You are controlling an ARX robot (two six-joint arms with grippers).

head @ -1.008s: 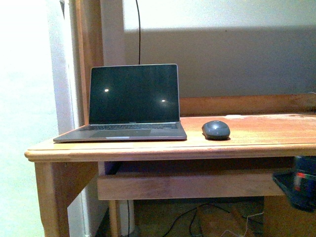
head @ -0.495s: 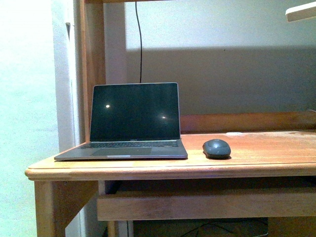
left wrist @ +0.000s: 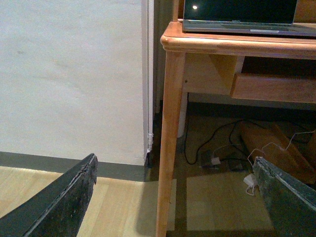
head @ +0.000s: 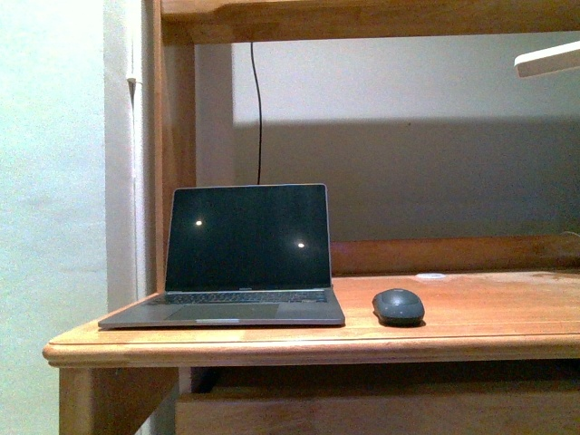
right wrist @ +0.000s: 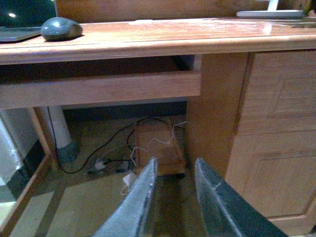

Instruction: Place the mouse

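The mouse (head: 398, 306) lay right of the laptop (head: 237, 263), ready for use; left gripper (left wrist: 173, 197) spread, right gripper (right wrist: 174, 197) slightly parted, both empty.

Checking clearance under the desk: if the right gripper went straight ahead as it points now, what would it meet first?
Probably the brown box on the floor among the cables, under the desk; depth is uncertain. The right gripper holds nothing.

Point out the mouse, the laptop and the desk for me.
mouse (head: 398, 306), front view, top of its domed shell.
laptop (head: 246, 237), front view, middle of the dark screen.
desk (head: 507, 304), front view, bare wooden top right of the mouse.
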